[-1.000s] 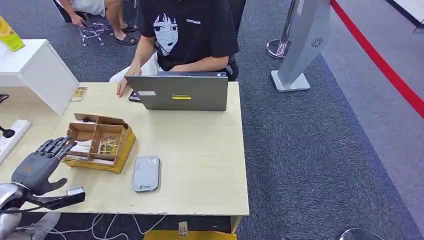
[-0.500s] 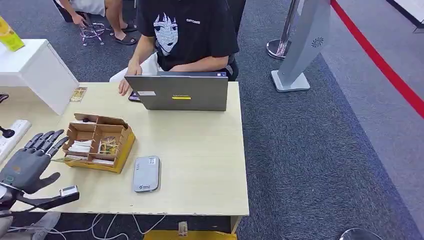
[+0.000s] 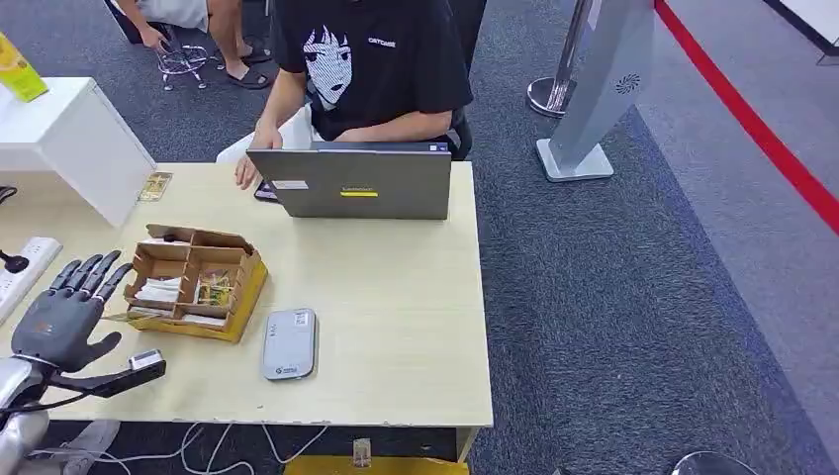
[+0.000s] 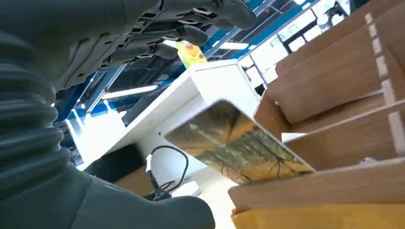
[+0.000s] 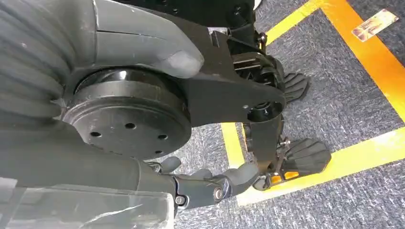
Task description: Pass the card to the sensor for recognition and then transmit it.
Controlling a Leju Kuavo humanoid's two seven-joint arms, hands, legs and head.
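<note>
A picture card sticks out of the left side of the brown cardboard sorting box. In the left wrist view the card lies in the space between my left hand's fingers and thumb, and nothing touches it. My left hand hovers just left of the box with its fingers spread, holding nothing. The grey card sensor lies flat on the table to the right of the box. My right hand hangs over the floor with nothing in it.
A person sits behind an open grey laptop at the table's far edge. Another card lies at the far left beside a white cabinet. A power strip sits to my left. The wooden table ends at right over carpet.
My left hand drew back from the box's left edge, then came slightly forward again. The card now shows sticking out beside the box.
</note>
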